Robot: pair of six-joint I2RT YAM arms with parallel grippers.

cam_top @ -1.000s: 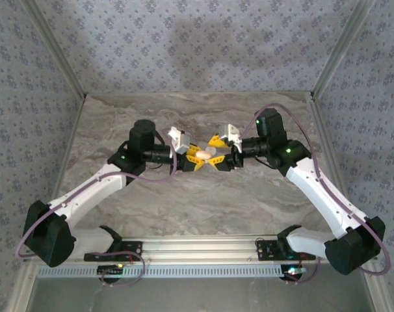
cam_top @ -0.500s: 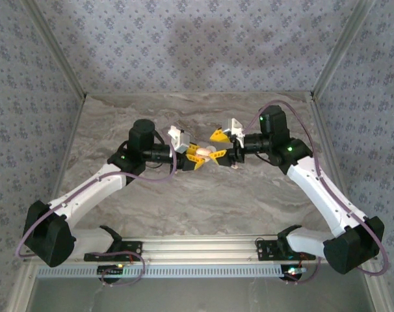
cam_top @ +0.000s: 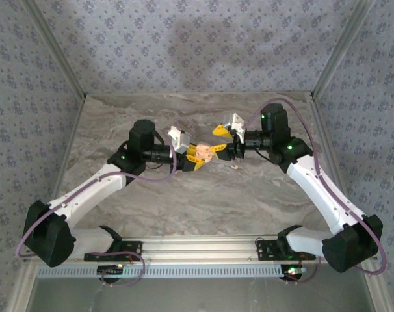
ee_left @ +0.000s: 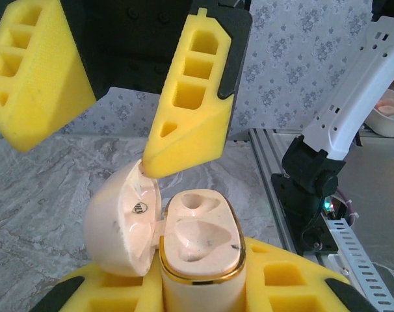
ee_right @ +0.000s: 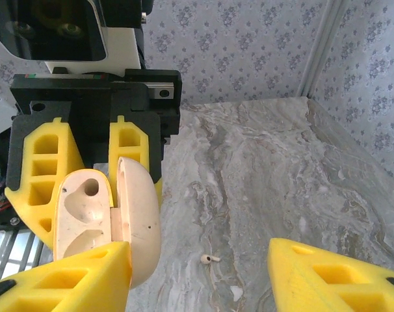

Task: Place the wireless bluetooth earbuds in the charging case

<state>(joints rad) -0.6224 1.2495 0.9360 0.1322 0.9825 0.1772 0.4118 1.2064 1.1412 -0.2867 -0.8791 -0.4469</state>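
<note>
The tan charging case [ee_left: 200, 253] stands upright in my left gripper [ee_left: 200, 296], which is shut on its base. The lid [ee_left: 119, 221] hangs open to the left, and both hollows are empty. My right gripper [ee_right: 198, 250] is open. One of its yellow fingers [ee_left: 190, 97] rests its tip on the lid's upper edge, and the other [ee_left: 34, 71] is clear of the case. One white earbud [ee_right: 210, 259] lies on the marble below the right gripper. From above, the case [cam_top: 201, 150] sits between the two grippers, with the right gripper [cam_top: 218, 140] to its right.
The marble table [cam_top: 184, 195] is boxed in by patterned walls [cam_top: 184, 52] on three sides. An aluminium rail [cam_top: 197, 250] runs along the near edge. The right arm's white link [ee_left: 359, 84] and its black base [ee_left: 307, 188] stand well away from the case, off to the right.
The right gripper has shifted and turned only a little, its fingers still apart. The case's lid now stands open, showing its pale inside.
</note>
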